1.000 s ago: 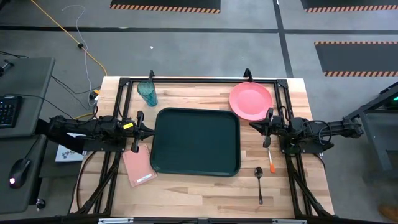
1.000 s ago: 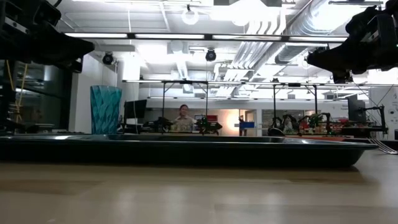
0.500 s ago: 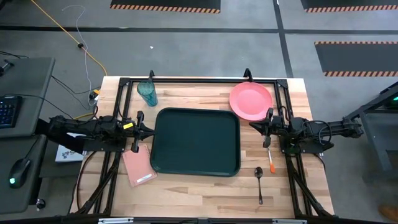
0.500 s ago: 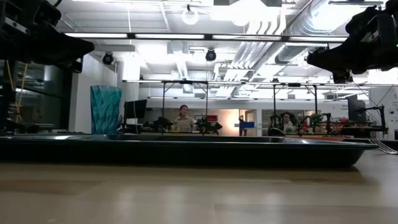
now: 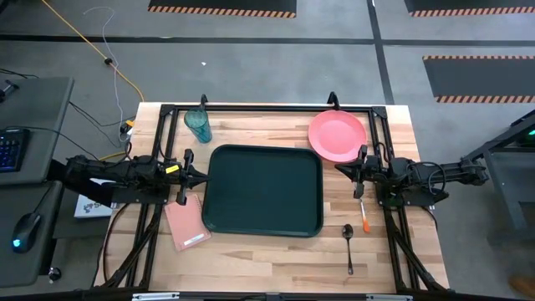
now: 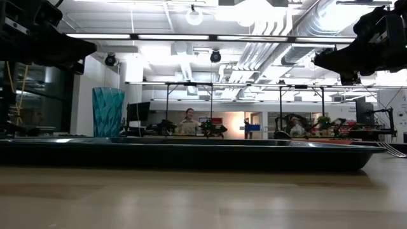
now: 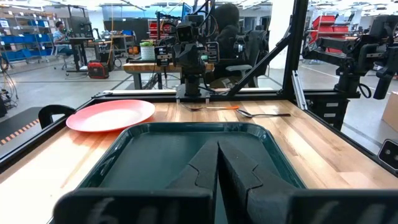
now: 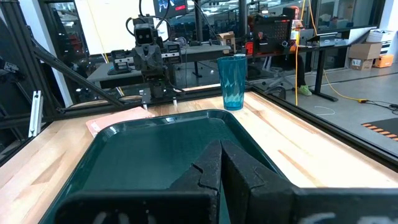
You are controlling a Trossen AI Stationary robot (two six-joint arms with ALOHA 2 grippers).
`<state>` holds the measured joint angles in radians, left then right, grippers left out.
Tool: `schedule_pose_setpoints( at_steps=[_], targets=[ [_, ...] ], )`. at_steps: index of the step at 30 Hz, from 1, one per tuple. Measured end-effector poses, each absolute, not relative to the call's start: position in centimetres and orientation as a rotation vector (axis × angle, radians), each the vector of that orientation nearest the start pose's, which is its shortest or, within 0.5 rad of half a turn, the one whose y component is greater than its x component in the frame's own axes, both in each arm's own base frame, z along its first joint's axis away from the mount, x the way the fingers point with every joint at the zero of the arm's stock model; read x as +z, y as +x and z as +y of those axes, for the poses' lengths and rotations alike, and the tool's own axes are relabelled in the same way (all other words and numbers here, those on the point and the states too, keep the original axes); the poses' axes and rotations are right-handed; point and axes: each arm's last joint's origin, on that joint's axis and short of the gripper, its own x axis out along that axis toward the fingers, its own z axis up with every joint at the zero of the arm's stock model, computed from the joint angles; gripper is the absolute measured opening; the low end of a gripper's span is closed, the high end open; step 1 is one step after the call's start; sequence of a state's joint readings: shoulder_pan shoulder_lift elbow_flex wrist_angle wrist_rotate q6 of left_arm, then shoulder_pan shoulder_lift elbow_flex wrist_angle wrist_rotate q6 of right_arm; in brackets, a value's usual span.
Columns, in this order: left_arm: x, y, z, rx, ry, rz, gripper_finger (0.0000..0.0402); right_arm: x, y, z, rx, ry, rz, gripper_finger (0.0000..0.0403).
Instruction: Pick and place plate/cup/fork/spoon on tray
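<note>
The dark green tray (image 5: 263, 190) lies in the middle of the table. The salmon-pink plate (image 5: 337, 135) lies flat at the far right, and shows in the left wrist view (image 7: 111, 115). The teal cup (image 5: 198, 125) stands upright at the far left, also in the right wrist view (image 8: 233, 82). The orange-handled fork (image 5: 364, 216) and the dark spoon (image 5: 349, 246) lie right of the tray. My left gripper (image 5: 185, 176) is shut and empty at the tray's left edge. My right gripper (image 5: 359, 173) is shut and empty at the tray's right edge.
A pink rectangular pad (image 5: 186, 224) lies left of the tray near the front. A black frame (image 5: 267, 109) runs along the table's far and side edges. People sit at desks in the room beyond the table (image 6: 187, 121).
</note>
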<state>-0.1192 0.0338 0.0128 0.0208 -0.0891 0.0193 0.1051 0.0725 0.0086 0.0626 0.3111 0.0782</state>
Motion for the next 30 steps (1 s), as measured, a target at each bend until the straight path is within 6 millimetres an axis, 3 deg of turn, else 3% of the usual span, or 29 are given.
schedule_pose_setpoints(
  at_steps=[14, 20, 24, 30],
  targets=[
    [17.0, 9.9, -0.9, -0.03, 0.017, -0.032, 0.0003, 16.7, 10.1, 0.2, -0.206, 0.077, -0.006, 0.0],
    [18.9, 9.6, -0.8, -0.007, -0.016, -0.232, 0.0003, 16.7, 10.1, 0.2, -0.206, 0.078, -0.007, 0.0],
    [20.2, 9.5, -0.5, 0.114, -0.03, -0.349, 0.0007, 16.7, 10.1, 0.2, -0.206, 0.078, -0.006, 0.0],
    [24.3, 10.2, 0.3, 0.386, -0.001, -0.221, 0.0062, 16.7, 10.1, 0.2, -0.206, 0.078, -0.007, 0.0]
  ],
)
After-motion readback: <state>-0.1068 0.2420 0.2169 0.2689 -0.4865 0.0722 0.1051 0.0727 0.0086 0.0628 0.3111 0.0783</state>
